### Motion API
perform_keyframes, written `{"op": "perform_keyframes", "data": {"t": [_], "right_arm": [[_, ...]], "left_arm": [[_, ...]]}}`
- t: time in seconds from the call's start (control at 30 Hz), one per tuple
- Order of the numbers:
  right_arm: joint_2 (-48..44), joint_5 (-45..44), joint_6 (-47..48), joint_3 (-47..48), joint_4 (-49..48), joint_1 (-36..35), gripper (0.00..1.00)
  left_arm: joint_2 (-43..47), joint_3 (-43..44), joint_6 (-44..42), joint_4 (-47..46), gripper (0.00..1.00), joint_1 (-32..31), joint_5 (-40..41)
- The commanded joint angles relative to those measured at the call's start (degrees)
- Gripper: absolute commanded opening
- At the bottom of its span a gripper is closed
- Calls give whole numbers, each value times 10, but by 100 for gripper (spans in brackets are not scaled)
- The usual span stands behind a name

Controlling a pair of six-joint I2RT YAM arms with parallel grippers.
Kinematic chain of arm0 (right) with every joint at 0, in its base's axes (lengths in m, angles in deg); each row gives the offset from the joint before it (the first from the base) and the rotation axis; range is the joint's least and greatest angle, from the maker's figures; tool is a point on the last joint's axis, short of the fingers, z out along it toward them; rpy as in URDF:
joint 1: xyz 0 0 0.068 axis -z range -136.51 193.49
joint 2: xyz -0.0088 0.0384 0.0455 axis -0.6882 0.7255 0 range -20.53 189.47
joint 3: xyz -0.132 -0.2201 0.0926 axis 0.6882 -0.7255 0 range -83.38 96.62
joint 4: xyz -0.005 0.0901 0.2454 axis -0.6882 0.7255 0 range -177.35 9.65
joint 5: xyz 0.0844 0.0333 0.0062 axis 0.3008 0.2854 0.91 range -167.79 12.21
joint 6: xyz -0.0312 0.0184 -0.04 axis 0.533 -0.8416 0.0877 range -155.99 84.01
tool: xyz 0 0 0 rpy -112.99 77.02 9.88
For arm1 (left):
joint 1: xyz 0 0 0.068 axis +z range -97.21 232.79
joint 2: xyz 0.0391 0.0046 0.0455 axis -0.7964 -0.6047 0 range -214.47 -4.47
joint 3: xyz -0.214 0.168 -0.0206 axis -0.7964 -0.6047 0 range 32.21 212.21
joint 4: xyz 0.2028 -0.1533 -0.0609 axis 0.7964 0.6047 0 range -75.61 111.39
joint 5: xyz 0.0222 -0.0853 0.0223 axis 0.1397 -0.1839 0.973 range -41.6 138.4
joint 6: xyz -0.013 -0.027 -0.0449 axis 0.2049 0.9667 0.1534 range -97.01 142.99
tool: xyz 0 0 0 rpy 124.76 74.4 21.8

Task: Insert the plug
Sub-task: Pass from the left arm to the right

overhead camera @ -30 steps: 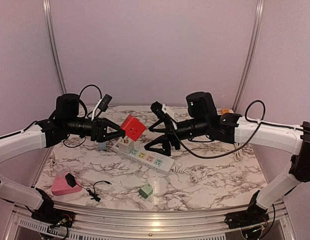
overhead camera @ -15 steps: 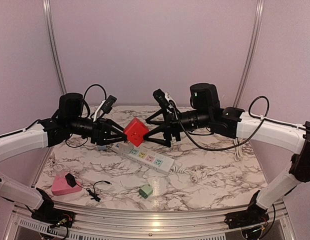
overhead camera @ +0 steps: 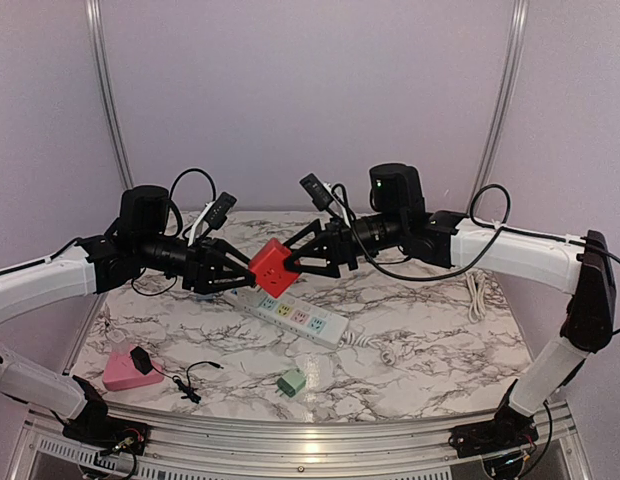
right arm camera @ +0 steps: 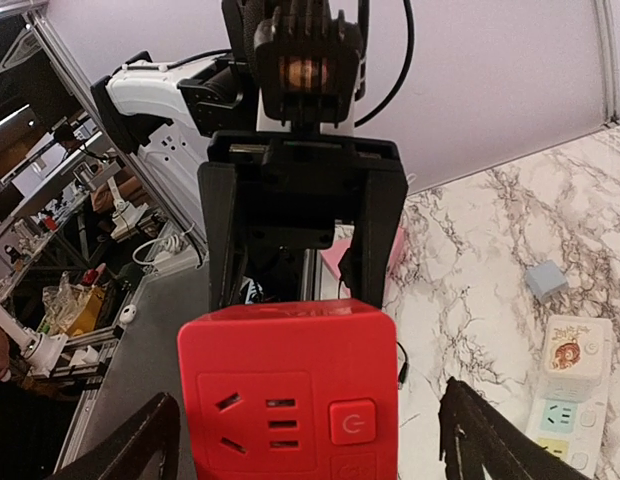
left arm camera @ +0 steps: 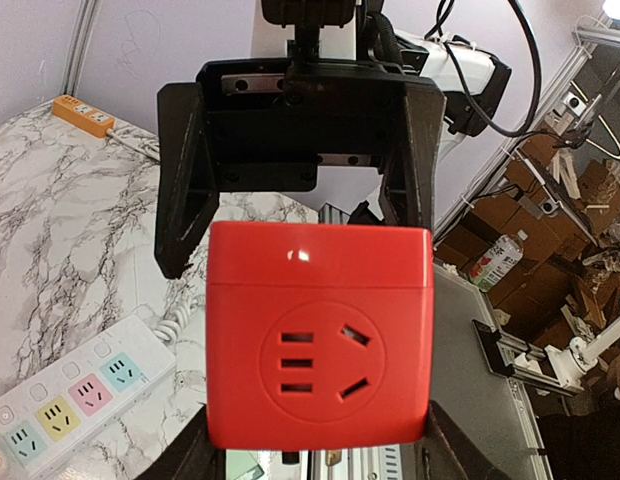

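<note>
Over a marble table (overhead camera: 440, 340) and a white power strip (overhead camera: 295, 318), the left gripper (overhead camera: 250, 272) clamps a red cube socket (overhead camera: 273, 267) in mid-air. The right gripper (overhead camera: 294, 264) faces it, fingers spread either side, not gripping.

The socket cube (overhead camera: 273, 267) hangs between left end effector (overhead camera: 250, 271) and right end effector (overhead camera: 293, 265), above the power strip (overhead camera: 295, 316).
</note>
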Motion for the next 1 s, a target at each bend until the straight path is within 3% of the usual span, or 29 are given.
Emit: {"op": "perform_keyframes", "data": {"t": [0.0,0.4,0.63,0.73,0.87,0.9,0.97], "right_arm": [[-17,22,-2,0,-26,0,82],[3,12,41,24,38,-21,80],[4,28,31,27,23,-22,68],[11,38,26,33,24,-21,55],[21,55,21,43,25,-21,24],[23,55,20,43,26,-21,17],[23,53,21,43,29,-19,6]], "left_arm": [[-3,30,-4,-9,1,-4,-11],[-18,40,-5,-8,1,-6,-11],[-25,41,-4,-8,2,-7,-17],[-26,40,-6,-7,2,-7,-14],[-29,41,-7,-6,8,-7,-10],[-29,41,-7,-5,14,-8,-9],[-28,41,-10,-1,35,-8,-2]]}}
